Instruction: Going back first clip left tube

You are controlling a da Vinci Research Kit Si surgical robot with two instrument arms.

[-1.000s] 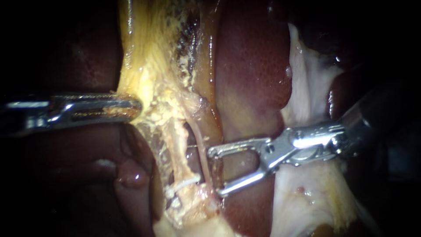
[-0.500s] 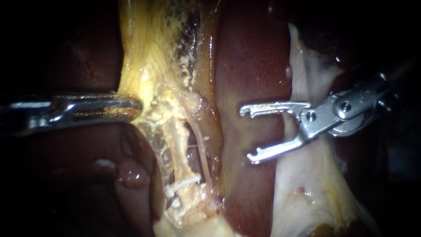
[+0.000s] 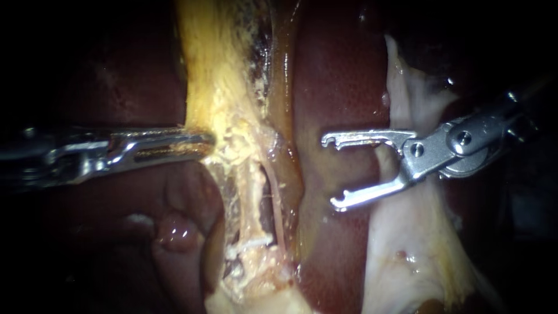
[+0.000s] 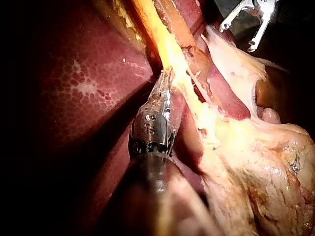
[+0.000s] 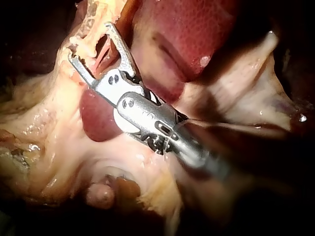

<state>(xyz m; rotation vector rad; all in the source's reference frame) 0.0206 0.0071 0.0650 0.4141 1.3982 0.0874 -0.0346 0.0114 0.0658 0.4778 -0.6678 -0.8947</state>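
Observation:
Two tubes run down the middle of the endoscope view: a thicker pale left tube (image 3: pixel 247 195) and a thin pink right tube (image 3: pixel 277 204). A white clip (image 3: pixel 251 243) crosses the left tube low down. My right instrument (image 3: pixel 330 172) (image 5: pixel 92 43) hangs over the liver to the right of the tubes. Its jaws are open, empty and clear of them. My left instrument (image 3: pixel 200 145) (image 4: pixel 166 83) is shut on the yellow fatty tissue (image 3: pixel 224 87) just above the tubes and holds it taut.
Dark red liver (image 3: pixel 340 81) lies between the tubes and the right instrument's shaft. A pale whitish sheet of tissue (image 3: pixel 407 244) lies under that instrument. A small pink lump (image 3: pixel 174 232) sits below the left instrument.
My right instrument has drawn back to the right, away from the tubes, with its jaws open. My left instrument has shifted the gripped yellow tissue a little to the right.

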